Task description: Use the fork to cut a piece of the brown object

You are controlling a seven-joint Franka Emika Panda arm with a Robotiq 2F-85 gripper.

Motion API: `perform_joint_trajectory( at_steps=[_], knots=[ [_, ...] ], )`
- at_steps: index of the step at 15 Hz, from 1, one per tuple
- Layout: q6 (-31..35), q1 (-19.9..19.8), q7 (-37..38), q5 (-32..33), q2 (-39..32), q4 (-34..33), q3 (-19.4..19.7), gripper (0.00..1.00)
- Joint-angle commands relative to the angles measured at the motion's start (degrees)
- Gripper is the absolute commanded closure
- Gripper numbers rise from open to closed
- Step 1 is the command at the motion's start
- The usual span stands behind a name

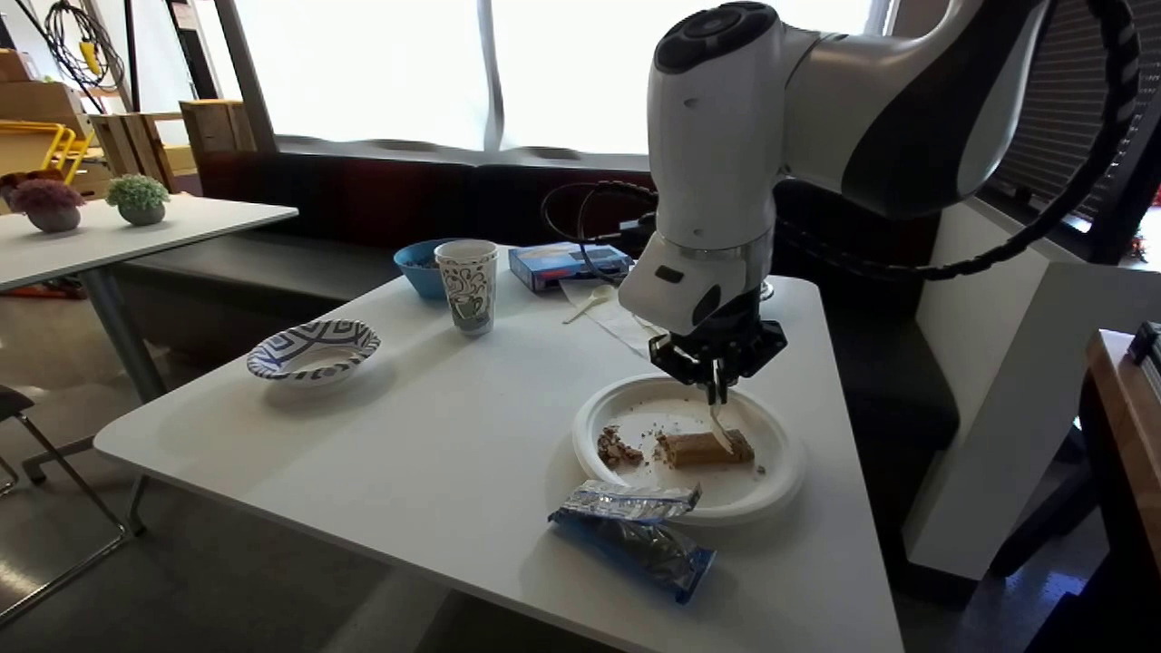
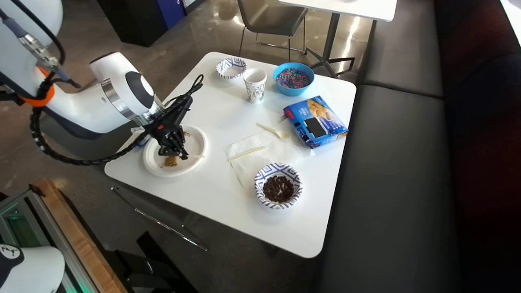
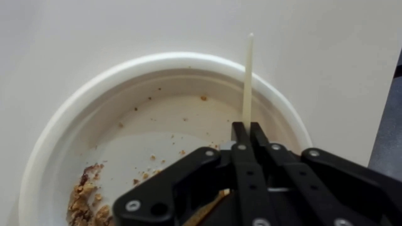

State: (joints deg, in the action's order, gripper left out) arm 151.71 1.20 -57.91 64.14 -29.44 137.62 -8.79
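As our jaws pinch the fork [image 3: 248,82], pressed together on its handle, the free end points to twelve o'clock in the wrist view and crosses above the rim of the white plate [image 3: 185,58] at about one. In an exterior view we find the brown bar [image 1: 693,450] on that plate, just under the jaws at six o'clock, lying lengthwise from nine to three. The fork's lower end stands across the bar near its three o'clock end; whether it only rests on top or bites in, we cannot tell, nor can we make out the tines. A heap of crumbs [image 1: 619,449] sits at nine o'clock on the plate, apart from the bar, and a crinkled wrapper [image 1: 639,541] lies on the desk [image 1: 426,435] at seven, right by the rim.

We judge that the cutting itself is in hand: the fork is set over the bar, and no freed piece at the three o'clock end is plain to see. What comes next, we think, calls for a firm push straight down, toward six o'clock in that view, until the fork's edge meets the plate. Since nothing else steadies the bar, it may slide or crumble, and so slim a fork may twist in our grip; we should press slowly.
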Motion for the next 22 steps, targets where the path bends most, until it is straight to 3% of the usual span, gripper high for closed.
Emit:
perform_joint_trajectory(
  at_steps=[1, 14, 22],
  knots=[
    [-4.14, 1.63, -1.57, -2.59, -1.33, -1.77, -0.59, 0.98],
    [-13.49, 5.81, -0.19, -2.67, -5.21, -6.52, -1.6, 0.98],
    [-21.18, 10.3, 8.01, -0.63, -4.76, -6.83, -1.62, 0.98]
  ],
)
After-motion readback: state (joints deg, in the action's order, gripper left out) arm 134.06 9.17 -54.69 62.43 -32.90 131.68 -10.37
